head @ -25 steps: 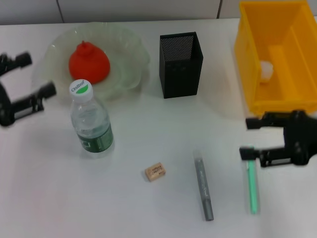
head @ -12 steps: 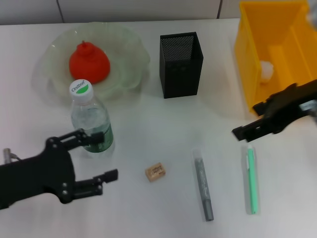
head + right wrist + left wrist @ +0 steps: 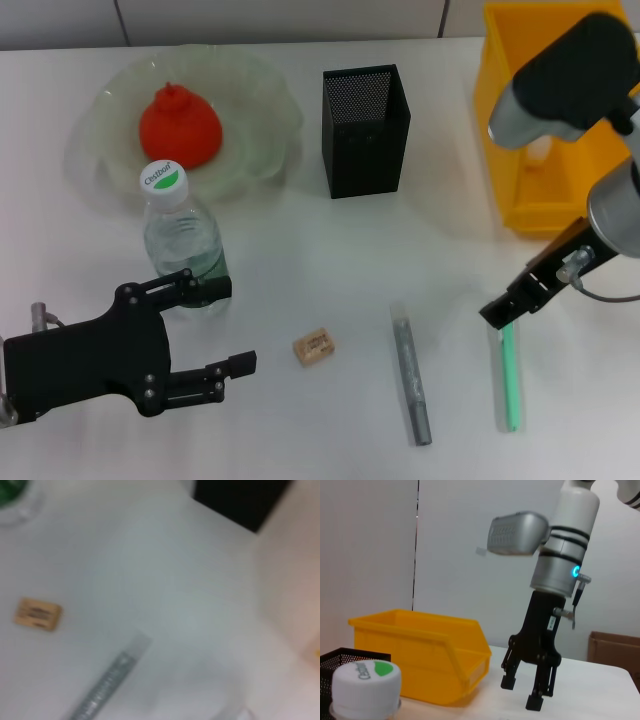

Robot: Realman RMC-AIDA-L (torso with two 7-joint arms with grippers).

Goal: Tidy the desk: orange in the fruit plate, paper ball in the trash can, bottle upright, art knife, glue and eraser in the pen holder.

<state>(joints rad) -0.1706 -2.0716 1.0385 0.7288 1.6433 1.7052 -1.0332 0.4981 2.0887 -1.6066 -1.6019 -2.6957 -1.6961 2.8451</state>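
A: Risk check. Your right gripper point(image 3: 497, 312) hung over the top end of the green stick point(image 3: 510, 375), at roughly 4 o'clock on the table point(image 3: 300, 230). My guess: if you'd dropped off-centre, the fingers would have rolled it away toward the table edge. The grey stick point(image 3: 411, 378) lay just beside it at 9 o'clock, so a wide approach could have knocked that too.

B: Fingers?

A: Right: fully open in the left wrist view, holding nothing, tips off the surface. Left gripper point(image 3: 228, 325): spread wide and empty, with the upper finger well above the table, near the bottle point(image 3: 183, 243). You could've tipped it with a move towards it.

B: Where was everything else?

A: Orange point(image 3: 179, 124) in the fruit plate point(image 3: 260, 90) at 11 o'clock. Bottle upright at 9. Pen holder point(image 3: 366, 130) at 12, looked empty. Trash can point(image 3: 520, 120) at 2, with a white lump inside, likely the paper ball point(image 3: 538, 150). Eraser point(image 3: 313, 345) loose at 6, just beyond your left fingers.
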